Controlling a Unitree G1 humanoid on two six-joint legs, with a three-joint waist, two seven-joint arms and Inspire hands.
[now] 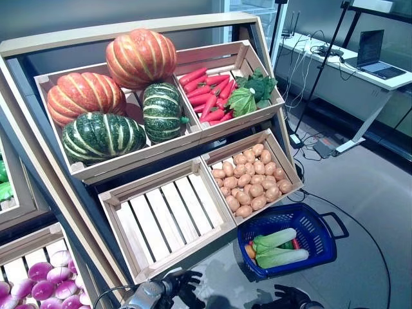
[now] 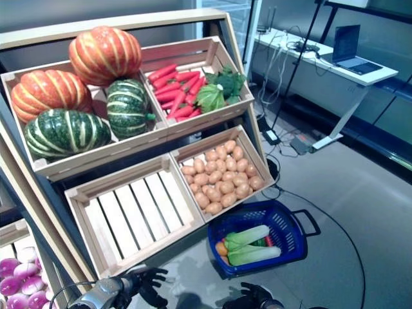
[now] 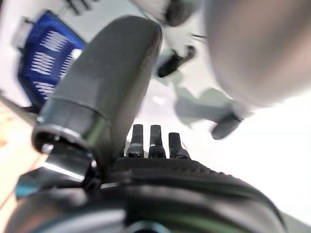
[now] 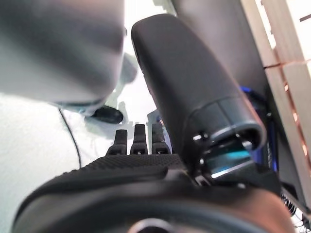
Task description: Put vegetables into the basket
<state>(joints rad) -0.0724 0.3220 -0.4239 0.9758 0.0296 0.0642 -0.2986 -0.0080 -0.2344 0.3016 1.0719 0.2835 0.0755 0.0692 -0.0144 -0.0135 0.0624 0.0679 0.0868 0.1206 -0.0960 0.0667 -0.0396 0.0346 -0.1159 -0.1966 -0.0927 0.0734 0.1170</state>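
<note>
**Q:** Which step of the task does this moment show?

**A:** By judgement, an interval between 2 picks. Both hands hang low over the floor, in front of the display stand (image 1: pixel 38 48). The left hand (image 1: pixel 185 284) shows relaxed, extended fingers and holds nothing; its wrist view confirms straight fingers with floor and the blue basket beyond. The right hand (image 1: pixel 288 297) appears at the bottom edge, and its wrist view likewise shows straight, empty fingers.

**Q:** Where is the basket, and what does it hold?

**A:** The blue basket (image 1: pixel 322 222) stands on the floor just beside the stand's lower right corner, below the potato crate. It already contains 2 pale green leafy stalks (image 1: pixel 277 248), with something orange and something red partly hidden beneath.

**Q:** What does the next move call for?

**A:** Probably a reach upward to a stocked crate. The potatoes (image 1: pixel 251 180) lie nearest the basket; the red chili peppers and leafy greens (image 1: pixel 248 93) share the upper right crate. The pumpkins (image 1: pixel 116 96), 2 orange and 2 dark green, fill the upper left crate and look too bulky for 1 hand. The lower left crate (image 1: pixel 164 215) is empty.

**Q:** How would the potatoes handle?

**A:** Small, round and piled loosely: a curled grasp should suit, though neighbours may roll.
</note>
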